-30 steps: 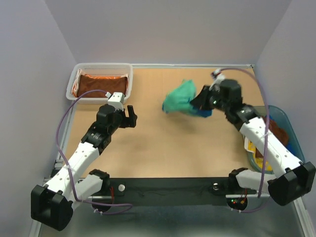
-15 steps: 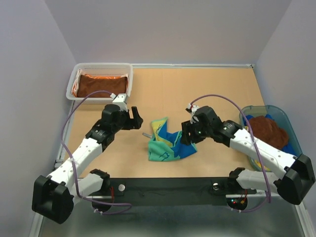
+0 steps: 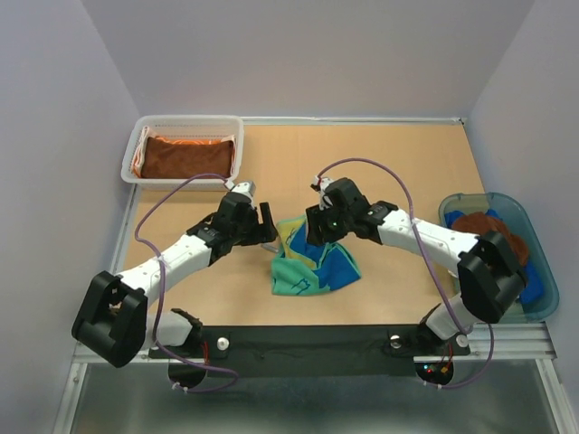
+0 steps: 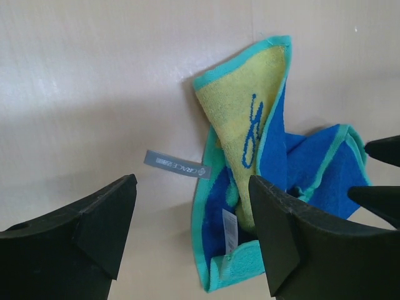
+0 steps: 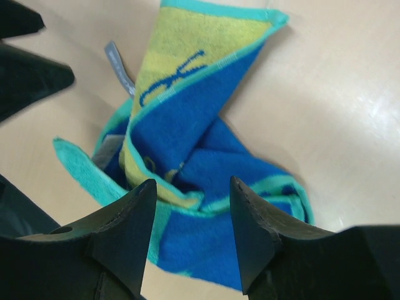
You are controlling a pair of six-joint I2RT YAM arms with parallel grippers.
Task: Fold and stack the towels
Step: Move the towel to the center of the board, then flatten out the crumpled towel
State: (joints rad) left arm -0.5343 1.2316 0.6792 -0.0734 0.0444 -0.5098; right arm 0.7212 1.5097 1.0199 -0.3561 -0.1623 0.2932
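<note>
Green-yellow-blue towel (image 3: 312, 262) lies crumpled on the bench (image 3: 389, 163), just in front of the two arms and between them. A second ago it hangs bunched in the right end effector (image 3: 318, 226), clear of the surface and further back; half a second ago it is already down on the bench. The right end effector now hovers over the far edge of the heap with its fingers parted and nothing between them, so the towel is released and carried by the bench alone. Over the same second the left end effector (image 3: 265, 222) comes in from the left; it now hangs above the towel's left edge, jaws spread wide and empty.

The left wrist view shows a yellow corner flap pointing away over blue layers, with a grey label (image 4: 177, 164) lying flat on the bench beside it. The cloth is doubled over itself, not spread.

Reading for the task: transport of this towel appears finished, and folding has not begun. Both arms are placed as if to pick out corners and open the cloth flat.

A folded brown towel (image 3: 185, 155) sits in the white basket (image 3: 136, 149) at the far left. More towels, one of them brown (image 3: 493, 231), wait in the blue-green tub (image 3: 534, 303) at the right.
</note>
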